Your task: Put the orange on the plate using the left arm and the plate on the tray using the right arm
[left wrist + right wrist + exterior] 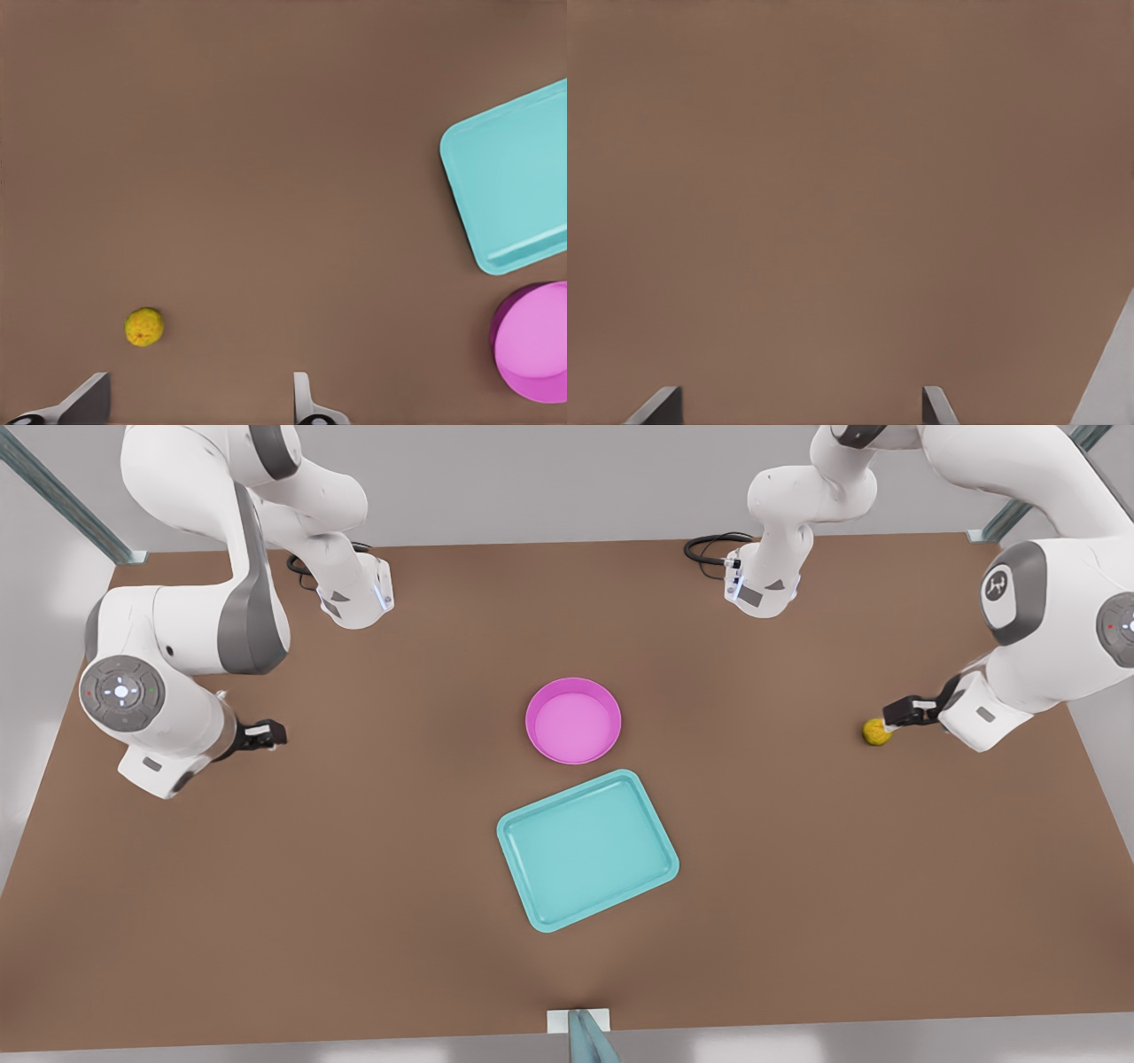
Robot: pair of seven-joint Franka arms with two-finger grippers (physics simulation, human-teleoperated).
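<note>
Nothing is done yet, you have both steps ahead. The orange (pixel 876 732) sits on the table (pixel 354 868) at the front view's right, well apart from the plate (pixel 573 720). The left gripper (pixel 897 716) hangs just beside and over the orange, jaws apart, not around it; in the left wrist view the orange (pixel 143 327) lies a little ahead of the fingertips (pixel 301 390). The plate is empty, mid-table, just beside the tray (pixel 587 850) but not on it. The tray is empty too. The right gripper (pixel 266 733) waits at the front view's left, jaws apart over bare table, well away from the plate. Left to do, as I judge it: grab the orange, drop it in the plate, then move the plate onto the tray.
</note>
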